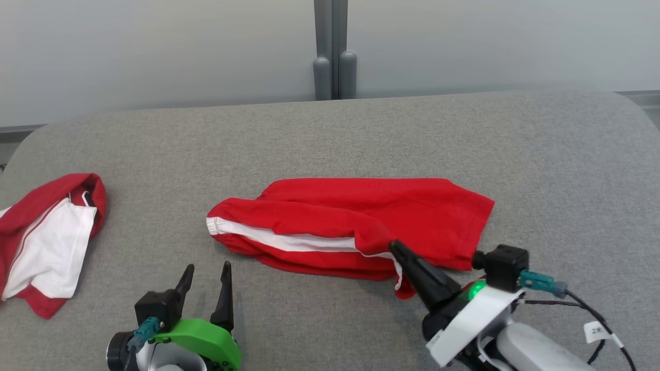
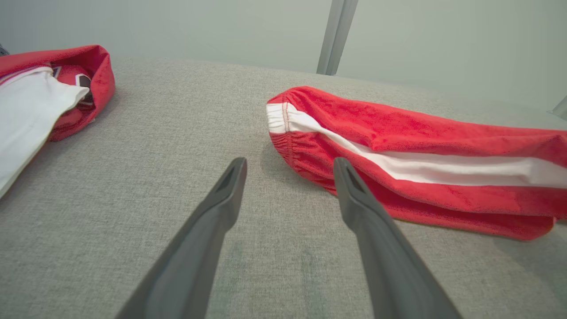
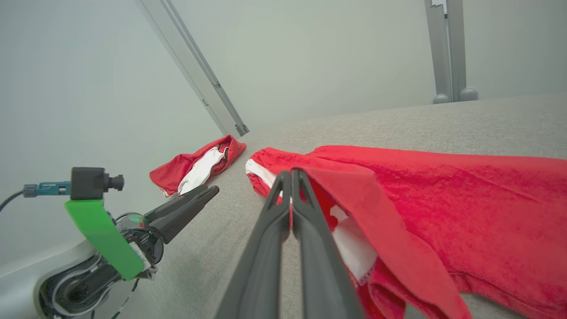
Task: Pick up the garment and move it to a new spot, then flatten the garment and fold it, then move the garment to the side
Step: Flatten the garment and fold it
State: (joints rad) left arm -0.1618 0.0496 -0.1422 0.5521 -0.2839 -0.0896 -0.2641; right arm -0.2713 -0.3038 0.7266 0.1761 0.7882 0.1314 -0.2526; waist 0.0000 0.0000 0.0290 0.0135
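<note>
The garment [image 1: 361, 221], red shorts with a white side stripe, lies crumpled lengthwise in the middle of the grey padded table [image 1: 330, 129]. My right gripper [image 1: 396, 246] is at its near edge, right of the middle. In the right wrist view that gripper [image 3: 291, 173] is shut on a fold of the garment [image 3: 443, 212], which rises off the table at the fingertips. My left gripper [image 1: 206, 270] stands open above the table near the front left. In the left wrist view its fingers [image 2: 288, 165] point just short of the elastic waistband end [image 2: 283, 119], and nothing is between them.
A second red and white garment [image 1: 46, 237] lies bunched at the table's left edge, also seen as a red and white heap [image 2: 40, 88]. A grey post [image 1: 334, 51] stands behind the table's far edge. Bare grey surface spreads to the right [image 1: 567, 180].
</note>
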